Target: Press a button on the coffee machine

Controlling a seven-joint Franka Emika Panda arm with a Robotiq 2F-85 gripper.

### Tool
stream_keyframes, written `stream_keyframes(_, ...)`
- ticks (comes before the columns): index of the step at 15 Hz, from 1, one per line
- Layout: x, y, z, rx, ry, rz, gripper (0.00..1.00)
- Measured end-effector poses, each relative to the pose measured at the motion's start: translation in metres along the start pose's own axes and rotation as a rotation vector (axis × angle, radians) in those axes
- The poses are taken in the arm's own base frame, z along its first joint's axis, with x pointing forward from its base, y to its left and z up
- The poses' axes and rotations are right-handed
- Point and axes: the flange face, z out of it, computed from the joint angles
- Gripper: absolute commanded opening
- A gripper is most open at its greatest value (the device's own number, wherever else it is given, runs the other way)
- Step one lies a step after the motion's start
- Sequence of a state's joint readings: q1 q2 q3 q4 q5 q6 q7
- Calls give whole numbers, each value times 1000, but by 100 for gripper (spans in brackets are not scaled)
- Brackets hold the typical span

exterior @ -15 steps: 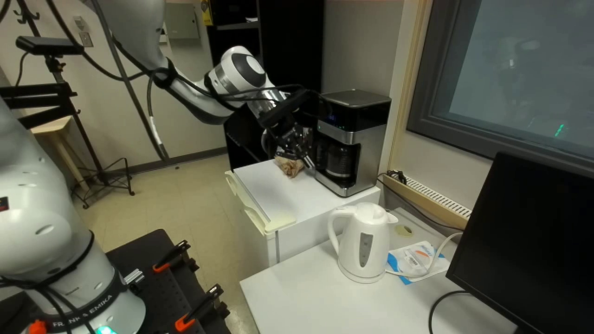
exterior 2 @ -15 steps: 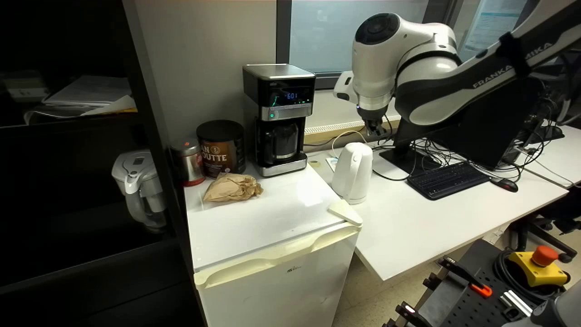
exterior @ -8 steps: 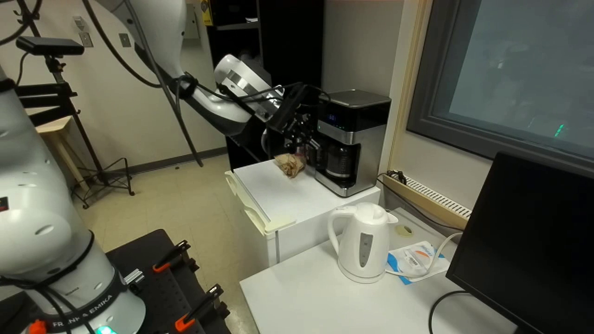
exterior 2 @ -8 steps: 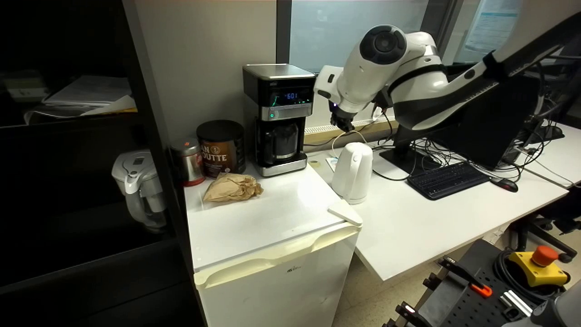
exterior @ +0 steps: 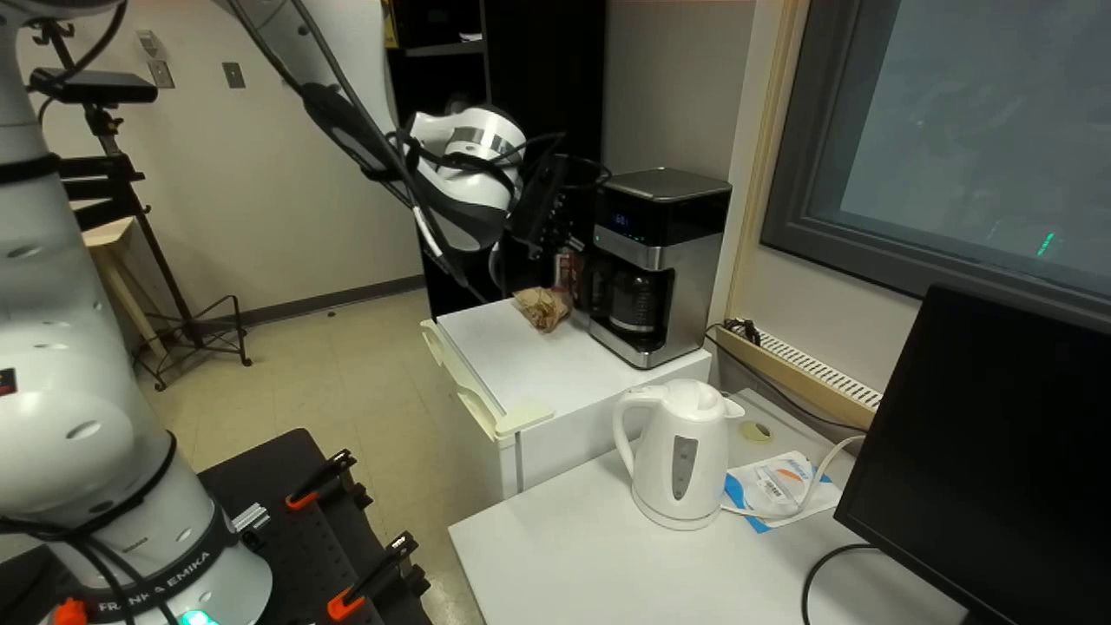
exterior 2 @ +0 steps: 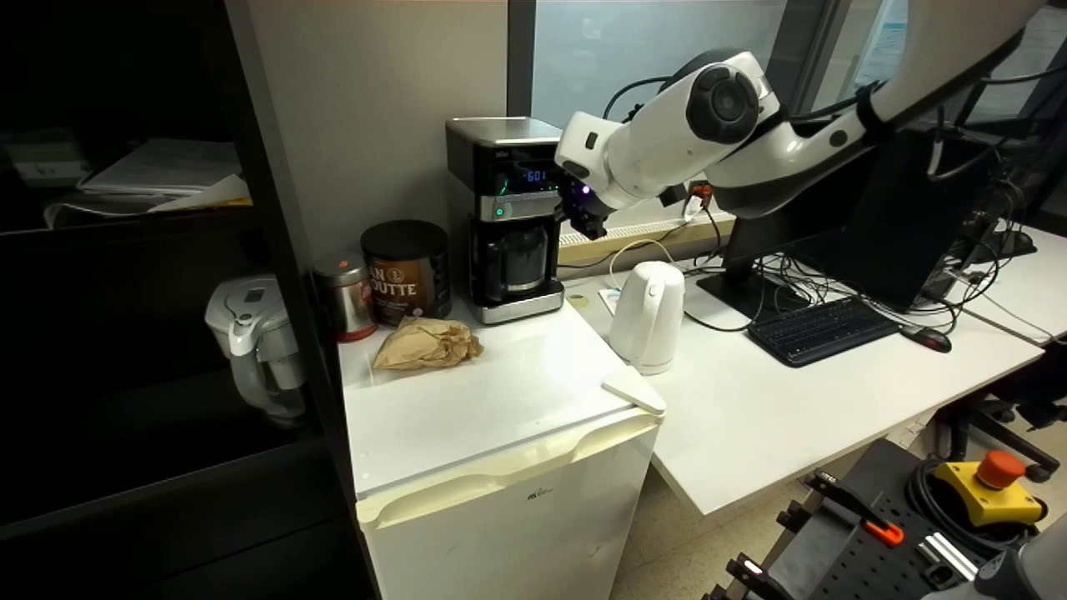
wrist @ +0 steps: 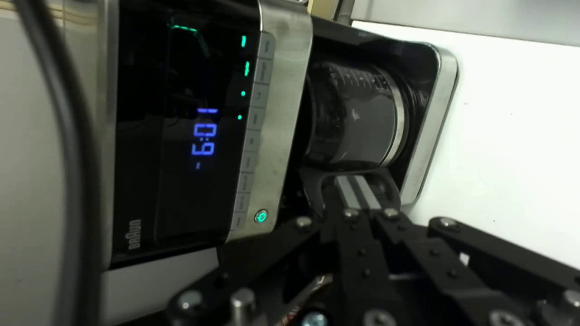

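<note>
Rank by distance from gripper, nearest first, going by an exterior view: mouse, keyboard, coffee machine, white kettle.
In an exterior view:
1. coffee machine, on the fridge
2. white kettle, on the desk beside the fridge
3. keyboard, farther along the desk
4. mouse, just past the keyboard

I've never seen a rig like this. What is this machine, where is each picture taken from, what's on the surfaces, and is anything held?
The machine is one white jointed robot arm; its black pincer does the grasping. Two cameras stand outside it, watching from different places; a third rides on its wrist, and there the coffee machine looks turned on its side. The coffee machine, with a dark carafe in its recess, stands on a small white fridge beside a crumpled paper bag, a large can and a metal canister. A white kettle stands on the desk alongside. The pincer's jaws are together with nothing visible between them, so it seems to hold nothing.
</note>
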State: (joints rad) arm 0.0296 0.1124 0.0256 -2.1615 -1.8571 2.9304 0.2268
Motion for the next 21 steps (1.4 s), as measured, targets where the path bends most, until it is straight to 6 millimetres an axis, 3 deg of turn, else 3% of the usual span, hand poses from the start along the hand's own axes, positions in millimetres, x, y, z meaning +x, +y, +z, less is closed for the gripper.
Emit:
stream_keyframes(11, 30, -5, 53, -35, 97, -29, 0)
stream_keyframes(21, 42, 6, 70, -123, 107, -70, 0)
